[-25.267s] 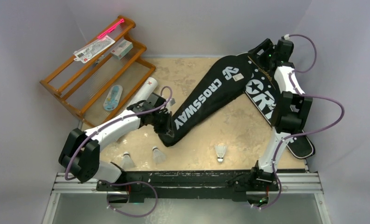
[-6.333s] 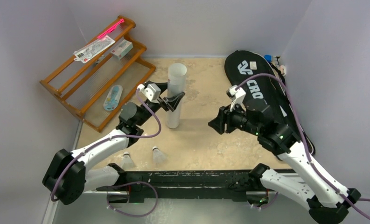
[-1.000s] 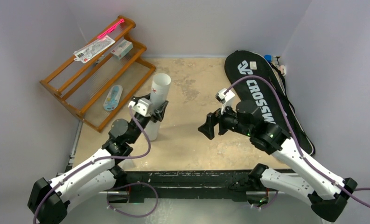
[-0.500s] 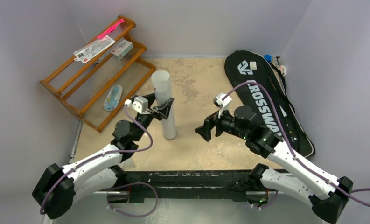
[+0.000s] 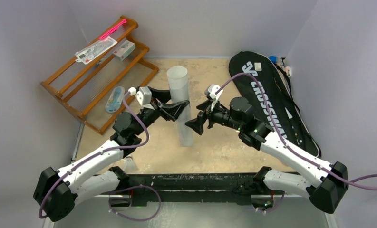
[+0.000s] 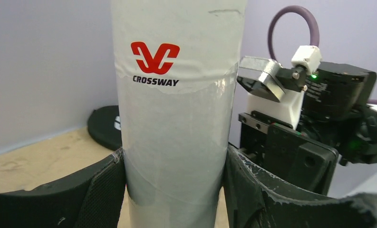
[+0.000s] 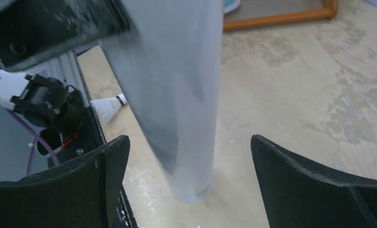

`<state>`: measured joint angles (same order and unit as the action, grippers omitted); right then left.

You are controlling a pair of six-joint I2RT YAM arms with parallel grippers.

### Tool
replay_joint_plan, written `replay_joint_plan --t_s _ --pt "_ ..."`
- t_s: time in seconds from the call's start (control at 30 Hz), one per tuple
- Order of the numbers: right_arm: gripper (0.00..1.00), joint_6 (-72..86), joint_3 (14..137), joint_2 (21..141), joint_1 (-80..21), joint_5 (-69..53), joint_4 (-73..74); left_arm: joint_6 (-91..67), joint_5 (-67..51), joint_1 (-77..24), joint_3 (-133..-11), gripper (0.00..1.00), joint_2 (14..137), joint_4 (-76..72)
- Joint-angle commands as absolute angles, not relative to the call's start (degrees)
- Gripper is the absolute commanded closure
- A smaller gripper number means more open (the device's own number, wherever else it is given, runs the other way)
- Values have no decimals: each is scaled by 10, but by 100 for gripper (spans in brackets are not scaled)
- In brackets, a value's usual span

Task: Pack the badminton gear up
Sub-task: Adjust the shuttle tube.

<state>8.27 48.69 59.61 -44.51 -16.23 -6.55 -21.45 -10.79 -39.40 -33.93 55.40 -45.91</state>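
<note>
A long white-silver tube (image 5: 180, 102) stands upright on the table near the middle, with a red logo near its top (image 6: 177, 114). My left gripper (image 5: 179, 108) (image 6: 174, 190) is shut on it, one pad on each side of its middle. From the right, my right gripper (image 5: 196, 124) (image 7: 188, 142) stands open, its jaws wide on either side of the tube's lower end (image 7: 186, 118) without touching it. Two black racket bags lie along the right wall. A white shuttlecock (image 7: 108, 107) (image 5: 129, 164) lies by the left arm's base.
The orange wooden rack (image 5: 101, 71) fills the back left corner, holding a small carton (image 5: 123, 49) and a card. Its lower rail (image 7: 281, 19) runs behind the tube. Pale grey walls close in on the left, the back and the right.
My left gripper has carried the upright tube rightward toward the table's middle. The right gripper has moved left toward it and its jaws have widened.
</note>
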Motion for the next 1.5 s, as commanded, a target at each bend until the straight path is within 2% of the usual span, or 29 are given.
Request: replay_joint_plan --t_s 0.0,0.1,0.3,0.4,0.47,0.5,0.57,0.83,0.9,0.97,1.03,1.23,1.37,1.47 --pt "1 78 489 592 -444 -230 -170 -281 -169 -393 -373 73 556 -481" --pt "3 80 494 600 -444 -246 -179 -293 -179 -393 -378 72 560 -482" --pt "12 90 500 625 -444 -260 -191 -329 -208 -393 -384 71 578 -513" --pt "24 93 497 628 -444 -264 -196 -336 -218 -393 -381 70 582 -538" --pt "41 92 492 624 -444 -257 -192 -338 -223 -393 -380 68 583 -549" --pt "48 90 489 619 -444 -243 -188 -339 -222 -393 -380 63 583 -546" --pt "52 93 477 606 -444 -205 -168 -337 -200 -393 -386 55 576 -509" --pt "56 106 403 533 -444 -6 -126 -373 16 -393 -484 31 518 -107" --pt "56 114 399 529 -444 38 -107 -414 90 -393 -495 26 504 -43" --pt "56 120 402 529 -443 80 -85 -497 174 -393 -509 16 491 88" --pt "58 121 407 529 -443 104 -65 -580 230 -392 -527 16 485 205" --pt "59 123 390 488 -444 106 -73 -693 296 -392 -523 15 466 365" --pt "59 121 381 462 -444 104 -79 -904 369 -392 -548 14 492 570" --pt "59 124 380 446 -444 96 -77 -1024 372 -392 -592 14 550 743"
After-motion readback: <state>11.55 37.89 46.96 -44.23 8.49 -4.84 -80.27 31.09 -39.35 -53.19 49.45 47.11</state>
